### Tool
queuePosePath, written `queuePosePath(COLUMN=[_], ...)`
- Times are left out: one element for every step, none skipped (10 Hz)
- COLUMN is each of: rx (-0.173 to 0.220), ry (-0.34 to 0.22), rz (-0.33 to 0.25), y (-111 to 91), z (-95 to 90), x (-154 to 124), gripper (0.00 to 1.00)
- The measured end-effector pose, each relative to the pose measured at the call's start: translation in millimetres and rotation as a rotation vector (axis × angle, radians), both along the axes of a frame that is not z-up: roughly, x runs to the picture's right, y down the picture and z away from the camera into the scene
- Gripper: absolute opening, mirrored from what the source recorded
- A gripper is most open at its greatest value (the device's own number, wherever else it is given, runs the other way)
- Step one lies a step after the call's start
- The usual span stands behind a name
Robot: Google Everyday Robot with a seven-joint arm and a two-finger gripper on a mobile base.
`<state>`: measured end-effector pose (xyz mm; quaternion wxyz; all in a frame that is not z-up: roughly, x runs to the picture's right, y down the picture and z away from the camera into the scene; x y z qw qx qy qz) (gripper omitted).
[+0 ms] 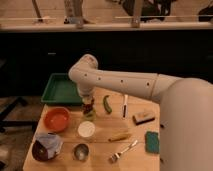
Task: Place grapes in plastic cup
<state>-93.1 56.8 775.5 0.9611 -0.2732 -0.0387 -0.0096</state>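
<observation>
We count one bunch of grapes (89, 103) at the gripper (88, 106), directly above one plastic cup (89, 114) at bench (135, 135) centre; the jaws are pressed together on the bunch. Adjacent: one white cup (86, 129), one metal cup (80, 151), one orange bowl (56, 119), one green tray (62, 89).

The gripper (88, 103) is mostly hidden under the arm's wrist; just below it, the plastic cup (89, 114) is half covered.
</observation>
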Motion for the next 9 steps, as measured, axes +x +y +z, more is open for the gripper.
queuePosePath(rx=[0.009,0.028,0.042,0.058,0.074,0.085,0.093,0.097,0.092], ry=[0.009,0.024,0.036,0.052,0.072,0.085,0.101,0.112,0.117], rz=[-0.002,-0.010,-0.019,-0.033,-0.050,-0.066,-0.086,-0.101,-0.108], y=[-2,-3,-2,0,2,4,8,12,16], z=[0.2,0.4,0.7,1.9,3.5,4.5,5.6,7.1,9.2], x=[3,5,6,9,10,10,11,10,10], gripper=[0.00,0.00,0.00,0.00,0.00,0.00,0.00,0.00,0.00])
